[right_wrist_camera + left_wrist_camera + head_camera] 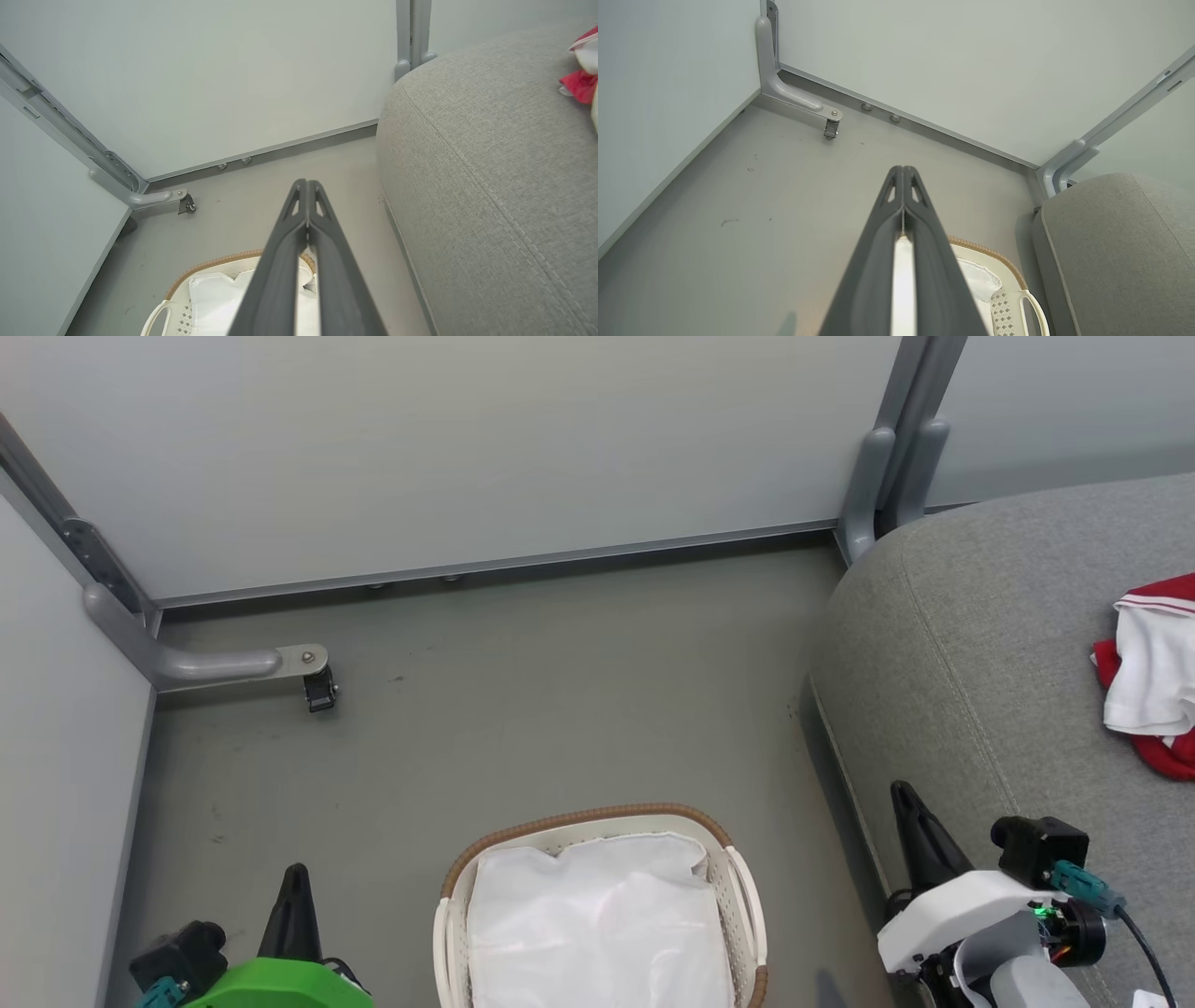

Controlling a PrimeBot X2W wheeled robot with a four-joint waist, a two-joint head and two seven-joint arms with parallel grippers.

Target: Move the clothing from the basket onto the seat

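Note:
The red and white clothing [1153, 677] lies bunched on the grey seat [990, 644] at the right edge; its red corner [579, 84] shows in the right wrist view on the seat [490, 163]. On the floor at bottom centre stands the basket [738, 882], holding just its white liner [597, 924]. My left gripper [296, 871] is shut and empty, left of the basket. My right gripper [902, 791] is shut and empty, over the seat's left edge. In the wrist views the left fingertips [902, 169] and right fingertips [306, 182] are pressed together, with the basket [1020, 298] [201, 270] below them.
Pale partition walls [467, 448] close off the back and left of the grey floor [523, 709]. A grey bracket foot with a caster [317, 686] juts out at the left corner. A second post foot [873, 495] stands by the seat's back corner.

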